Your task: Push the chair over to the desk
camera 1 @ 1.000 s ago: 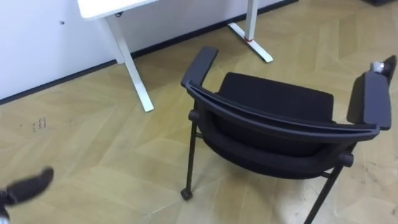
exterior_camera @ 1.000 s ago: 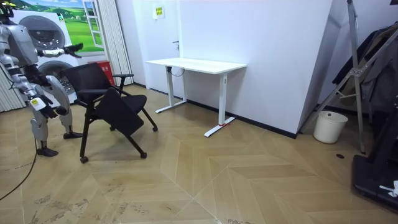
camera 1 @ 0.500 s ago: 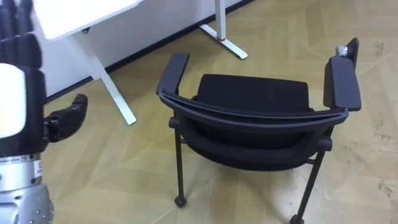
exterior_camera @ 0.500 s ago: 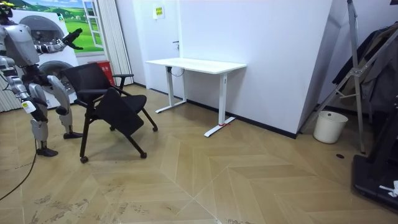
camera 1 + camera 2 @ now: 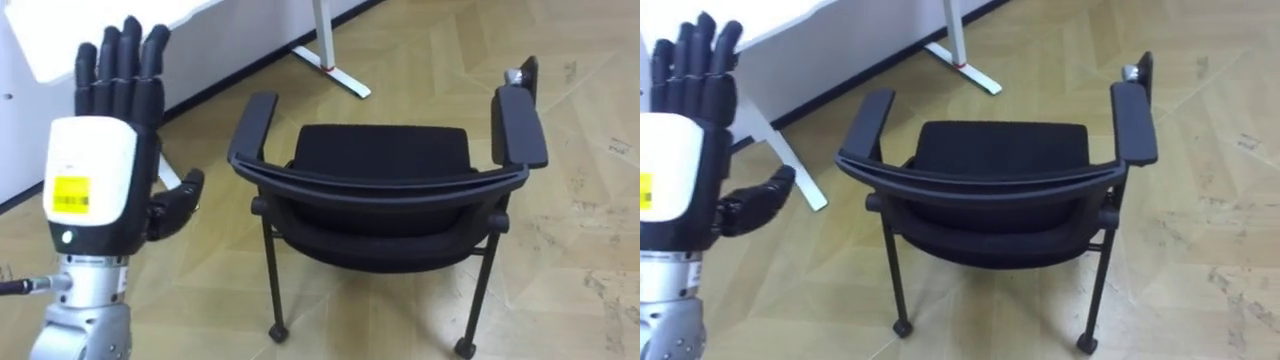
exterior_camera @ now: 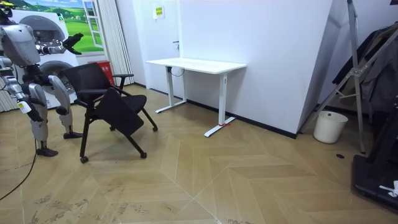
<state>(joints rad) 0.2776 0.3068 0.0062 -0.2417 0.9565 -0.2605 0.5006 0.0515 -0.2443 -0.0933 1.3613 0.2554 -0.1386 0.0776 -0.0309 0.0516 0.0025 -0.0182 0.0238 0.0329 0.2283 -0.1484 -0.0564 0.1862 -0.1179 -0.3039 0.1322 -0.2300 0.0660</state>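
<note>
The chair (image 5: 380, 160) stands on wood floor (image 5: 590, 250), backrest toward the robot, open floor round its legs, a desk (image 6: 196, 64) beyond it. Left of the chair, the left hand (image 5: 95, 185) is raised, fingers straight, touching nothing.

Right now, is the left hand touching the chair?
Apart. In the left eye view the left hand is raised with straight fingers beside the chair, and bare floor shows between its thumb and the chair.
</note>
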